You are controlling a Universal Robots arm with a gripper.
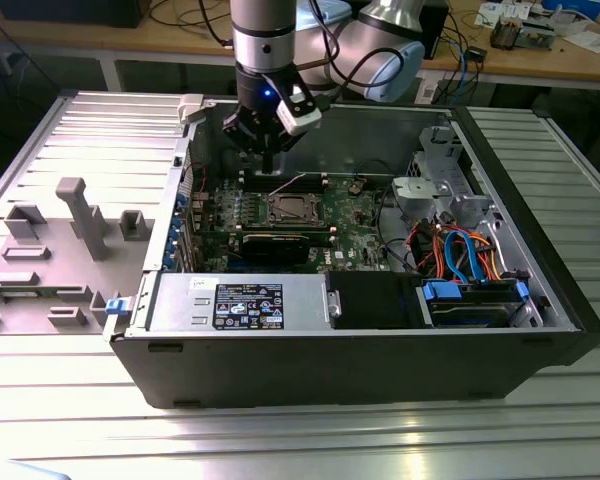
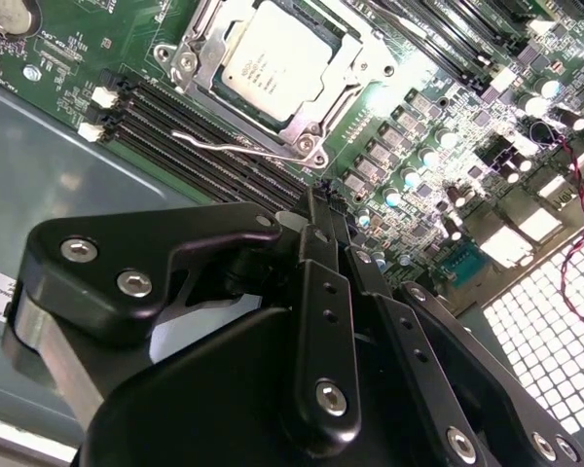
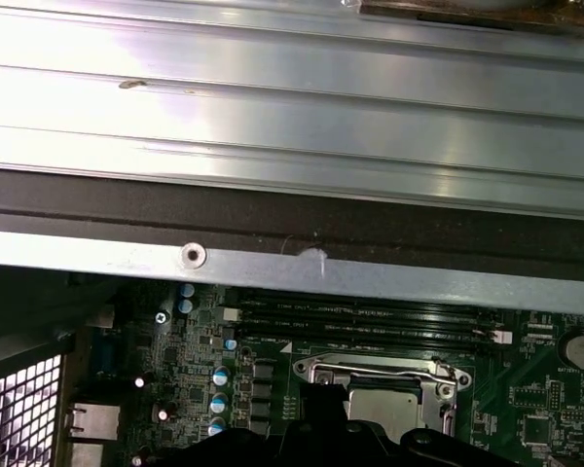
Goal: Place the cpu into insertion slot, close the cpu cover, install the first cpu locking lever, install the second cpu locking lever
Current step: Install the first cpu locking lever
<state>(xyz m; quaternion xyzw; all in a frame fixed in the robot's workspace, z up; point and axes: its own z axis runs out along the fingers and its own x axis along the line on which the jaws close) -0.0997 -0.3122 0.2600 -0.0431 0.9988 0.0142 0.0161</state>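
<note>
The cpu (image 2: 273,60) lies flat in the insertion slot (image 1: 291,208) on the green motherboard, its silver top showing through the window of the cpu cover (image 2: 310,115), which lies down over it. One thin wire locking lever (image 2: 236,146) stands raised from the socket's corner, slanting over the memory slots; it is not latched. In the first wrist view the cpu (image 3: 387,406) sits inside the metal frame (image 3: 316,370). My gripper (image 1: 269,162) hovers above the board just behind the socket. Its black fingers (image 2: 323,243) are shut together, holding nothing.
The board sits inside an open black computer case (image 1: 360,370) on a ribbed metal table. Black memory slots (image 2: 200,126) lie between gripper and socket. A power supply (image 1: 245,303), a drive bay and coloured cables (image 1: 460,250) fill the near side. Grey fixtures (image 1: 80,215) stand at the exterior view's left.
</note>
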